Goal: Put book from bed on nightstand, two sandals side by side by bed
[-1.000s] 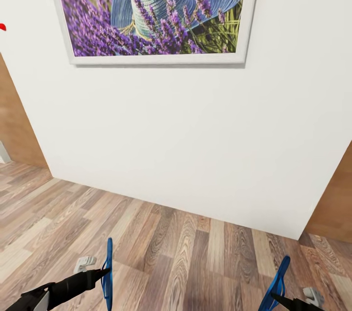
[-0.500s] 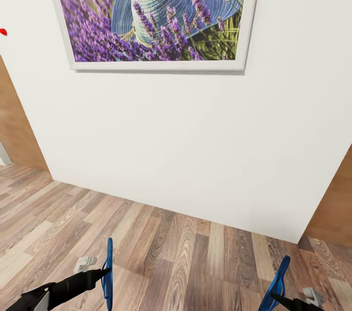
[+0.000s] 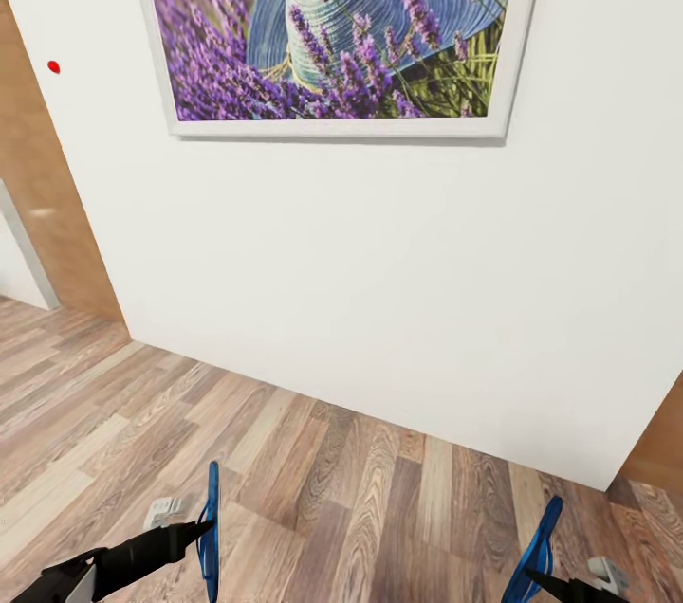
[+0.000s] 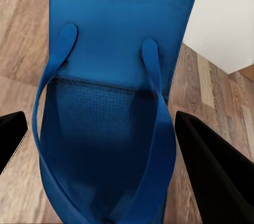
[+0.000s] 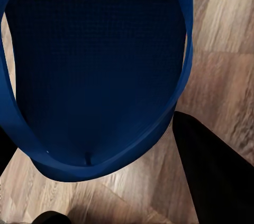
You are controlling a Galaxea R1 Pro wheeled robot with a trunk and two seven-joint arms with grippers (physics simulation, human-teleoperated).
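Observation:
Both sandals are off the floor, held edge-up. One blue sandal (image 3: 211, 527) stands upright in my left gripper (image 3: 202, 527), which is shut on it at the head view's lower left. The left wrist view shows its straps and sole (image 4: 114, 102) between the black fingers (image 4: 214, 171). The other blue sandal (image 3: 537, 548) is held in my right gripper (image 3: 531, 575), shut on it at the lower right. Its dark blue sole (image 5: 95, 60) shows beside a black finger (image 5: 214, 176). The book, the bed and the nightstand are out of view.
A white wall (image 3: 379, 281) stands close ahead, bearing a framed lavender-and-hat picture (image 3: 332, 25) and a small red dot (image 3: 53, 66). Brown wooden panels flank it at left (image 3: 47, 195) and right (image 3: 662, 447). Wood-plank floor (image 3: 360, 489) runs below.
The whole view has shifted: wall and picture sit further right and more of the left opening shows, so the camera moved. Both grippers still hold their sandals the same way.

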